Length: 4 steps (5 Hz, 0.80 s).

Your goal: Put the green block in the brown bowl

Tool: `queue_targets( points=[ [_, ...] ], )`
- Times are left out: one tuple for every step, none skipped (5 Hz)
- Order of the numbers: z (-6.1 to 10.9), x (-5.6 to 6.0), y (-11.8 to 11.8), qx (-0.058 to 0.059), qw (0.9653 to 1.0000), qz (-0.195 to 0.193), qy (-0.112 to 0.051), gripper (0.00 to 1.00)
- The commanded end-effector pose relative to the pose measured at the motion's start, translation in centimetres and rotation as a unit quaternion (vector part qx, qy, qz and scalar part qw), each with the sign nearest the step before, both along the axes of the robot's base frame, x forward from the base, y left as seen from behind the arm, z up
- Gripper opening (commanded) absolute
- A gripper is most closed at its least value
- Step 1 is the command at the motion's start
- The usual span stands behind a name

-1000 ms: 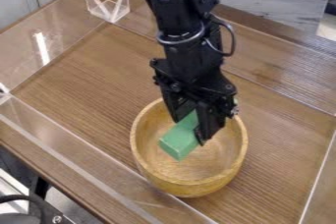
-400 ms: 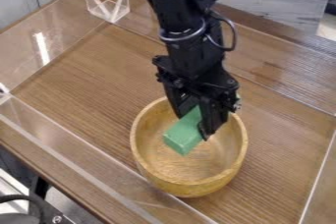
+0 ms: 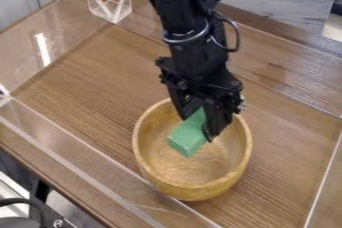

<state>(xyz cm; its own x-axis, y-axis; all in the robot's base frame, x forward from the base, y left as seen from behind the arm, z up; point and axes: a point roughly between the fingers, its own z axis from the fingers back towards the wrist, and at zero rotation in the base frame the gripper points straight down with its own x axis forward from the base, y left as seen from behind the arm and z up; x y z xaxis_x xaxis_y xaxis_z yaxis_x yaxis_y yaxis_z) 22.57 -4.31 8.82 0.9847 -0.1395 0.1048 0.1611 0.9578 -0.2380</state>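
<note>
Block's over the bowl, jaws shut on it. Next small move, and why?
Probably open the jaws. The gripper holds the green block tilted inside the brown bowl, below its rim, so it should drop a short way and stay in. How close it is to the bottom isn't clear.

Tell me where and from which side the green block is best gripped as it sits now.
Grip the green block across its narrow width at the upper end, coming from above. It is a long bar with flat faces, tilted inside the brown bowl, whose thick rim blocks any side approach. The end effector is shut on that upper end from above.
</note>
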Motion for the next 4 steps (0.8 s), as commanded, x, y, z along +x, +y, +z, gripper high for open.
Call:
queue_targets(
  points=[
    [0.76,0.89,0.28,-0.003,0.9997,0.003,-0.022,0.00],
    [0.63,0.94,0.32,-0.005,0.9997,0.004,-0.023,0.00],
    [0.51,0.99,0.37,-0.006,0.9997,0.005,-0.023,0.00],
    [0.39,1.03,0.41,-0.008,0.9997,0.005,-0.024,0.00]
  ],
)
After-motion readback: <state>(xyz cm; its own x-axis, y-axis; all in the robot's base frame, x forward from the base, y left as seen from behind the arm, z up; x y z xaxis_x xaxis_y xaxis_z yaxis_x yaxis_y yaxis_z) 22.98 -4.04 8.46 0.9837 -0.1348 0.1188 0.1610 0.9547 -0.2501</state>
